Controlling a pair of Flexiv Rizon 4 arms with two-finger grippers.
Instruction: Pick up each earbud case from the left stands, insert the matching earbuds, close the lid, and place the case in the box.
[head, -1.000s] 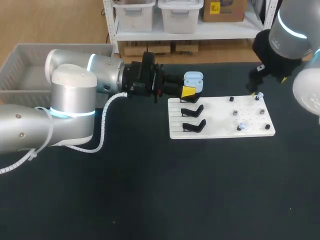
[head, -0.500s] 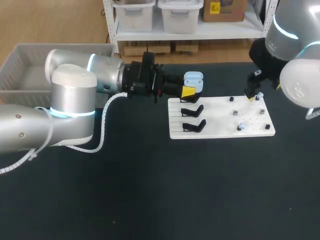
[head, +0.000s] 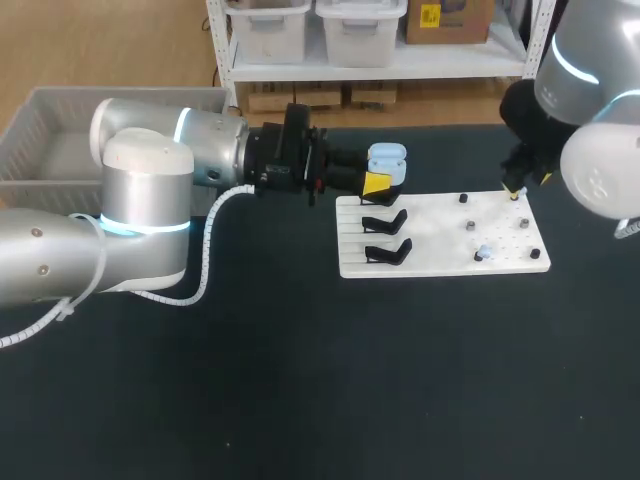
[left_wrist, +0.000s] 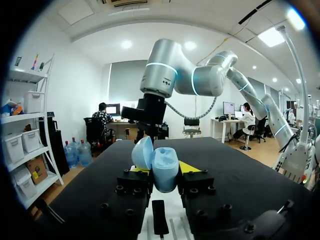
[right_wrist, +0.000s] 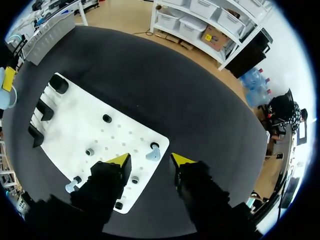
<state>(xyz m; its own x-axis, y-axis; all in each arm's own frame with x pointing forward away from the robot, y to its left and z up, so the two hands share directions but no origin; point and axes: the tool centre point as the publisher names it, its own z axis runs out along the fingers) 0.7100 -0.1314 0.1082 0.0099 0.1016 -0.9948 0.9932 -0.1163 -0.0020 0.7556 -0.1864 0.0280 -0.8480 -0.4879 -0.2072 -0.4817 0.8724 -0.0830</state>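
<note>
Clamping open earbud case (left_wrist: 161, 169), left hand (left_wrist: 164, 170); right hand (right_wrist: 150, 160) apart, hovering over earbud (right_wrist: 152, 154).

Stands (head: 385, 222), pegs (head: 469, 226) crowd board (head: 440, 262) — left end effector (head: 378, 183), earbud case (head: 387, 160) overhang far edge.

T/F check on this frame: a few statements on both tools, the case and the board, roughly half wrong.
1. The left tool is shut on the earbud case. True.
2. The case is closed. False: its lid stands open.
3. The right tool grips an earbud. False: it is open, and an earbud sits on the white board ahead of its tips.
4. The black stands on the board hold no case. True.
</note>
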